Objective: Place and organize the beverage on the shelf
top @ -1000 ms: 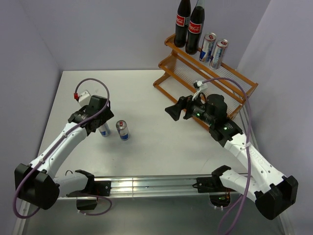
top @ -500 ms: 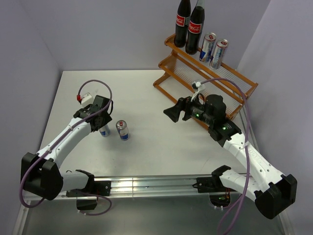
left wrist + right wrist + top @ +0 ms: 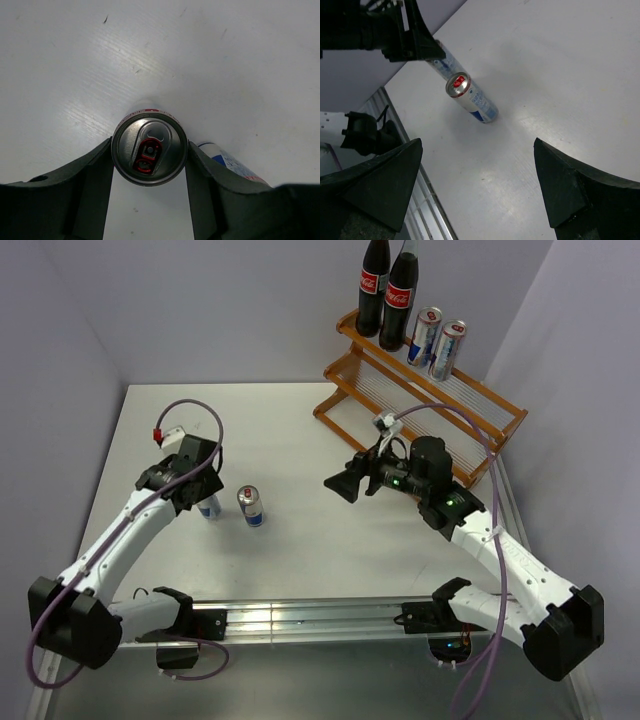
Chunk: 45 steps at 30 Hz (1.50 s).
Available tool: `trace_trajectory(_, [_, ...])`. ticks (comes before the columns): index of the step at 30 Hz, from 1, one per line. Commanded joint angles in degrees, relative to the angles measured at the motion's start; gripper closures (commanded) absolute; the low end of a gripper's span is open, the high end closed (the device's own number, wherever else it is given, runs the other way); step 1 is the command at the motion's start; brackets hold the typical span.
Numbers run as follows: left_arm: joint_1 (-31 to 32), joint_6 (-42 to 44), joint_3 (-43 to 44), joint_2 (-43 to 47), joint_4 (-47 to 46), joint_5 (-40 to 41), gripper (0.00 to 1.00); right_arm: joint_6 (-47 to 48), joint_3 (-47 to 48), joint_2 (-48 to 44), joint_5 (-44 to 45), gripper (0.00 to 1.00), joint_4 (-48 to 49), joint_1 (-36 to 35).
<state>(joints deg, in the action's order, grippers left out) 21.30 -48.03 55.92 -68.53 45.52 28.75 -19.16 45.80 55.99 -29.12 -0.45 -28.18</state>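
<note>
Two dark cola bottles [image 3: 388, 290] and two slim cans [image 3: 437, 340] stand on the top tier of the orange-brown shelf [image 3: 350, 375] at the back right. Two more cans stand on the table. My left gripper [image 3: 205, 502] is down over one can [image 3: 149, 149], its fingers [image 3: 95, 170] pressed against both sides of it. The other can [image 3: 250, 506] stands free just right of it; it also shows in the left wrist view [image 3: 230, 162] and the right wrist view [image 3: 470, 97]. My right gripper [image 3: 345, 483] is wide open and empty, above the table, facing the cans.
A metal rail [image 3: 300, 620] runs along the near edge of the table. Grey walls close in on the left and right. The shelf's lower tier [image 3: 400, 405] holds nothing. Purple cables loop over both arms.
My right gripper has moved left, away from the shelf and closer to the two cans. My left arm has shifted a little while staying over its can.
</note>
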Motion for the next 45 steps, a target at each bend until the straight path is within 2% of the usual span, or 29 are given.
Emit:
trace_trajectory(1, [-0.1, 6.9, 6.0, 6.7, -1.8, -1.7, 1.00, 2.4, 0.9, 1.4, -5.0, 0.02, 4.7, -2.8])
trace_trajectory(5, [-0.1, 12.2, 9.9, 10.0, -1.0, -6.5, 1.00, 5.8, 3.2, 4.9, -8.9, 0.03, 3.2, -6.8])
trace_trajectory(7, [-0.1, 13.5, 12.2, 12.0, -0.5, -9.8, 1.00, 10.3, 6.1, 6.5, -9.4, 0.04, -1.2, -10.8])
trace_trajectory(12, [-0.2, 16.8, 17.3, 15.2, 1.6, -15.6, 1.00, 16.9, 11.1, 9.9, -3.0, 0.04, -6.8, -20.3])
trace_trajectory(15, [-0.1, 19.5, 19.7, 16.0, 1.2, -23.2, 1.00, 17.3, 13.2, 11.2, 0.5, 0.05, -7.1, -24.3])
trace_trajectory(16, [-0.1, 20.2, 20.5, 15.8, 0.5, -29.9, 1.00, 17.5, 13.9, 11.4, 1.8, 0.05, -7.2, -25.0])
trace_trajectory(20, [-0.1, 21.8, 20.7, 14.2, -1.9, -46.4, 1.00, 17.5, 15.8, 12.6, 12.0, 0.06, -7.0, -28.0])
trace_trajectory(25, [-0.1, 20.4, 18.0, 13.7, -6.7, -56.3, 1.00, 16.6, 15.6, 11.5, 22.2, 0.06, -6.5, -29.0])
trace_trajectory(30, [0.0, 18.3, 15.3, 12.8, -12.5, -67.9, 1.00, 20.1, 15.2, 10.5, 26.8, 0.06, -9.1, -29.5])
trace_trajectory(38, [1.5, 18.1, 14.2, 10.3, -14.4, -69.7, 1.00, 22.9, 17.0, 10.5, 24.6, 0.09, -13.8, -30.1])
trace_trajectory(40, [3.4, 18.8, 15.8, 8.9, -11.5, -64.2, 1.00, 23.9, 18.0, 11.3, 25.1, 0.11, -14.9, -30.2])
trace_trajectory(45, [10.5, 21.5, 17.6, 5.3, -9.8, -61.4, 1.00, 25.7, 20.0, 13.3, 26.7, 0.12, -17.8, -30.6])
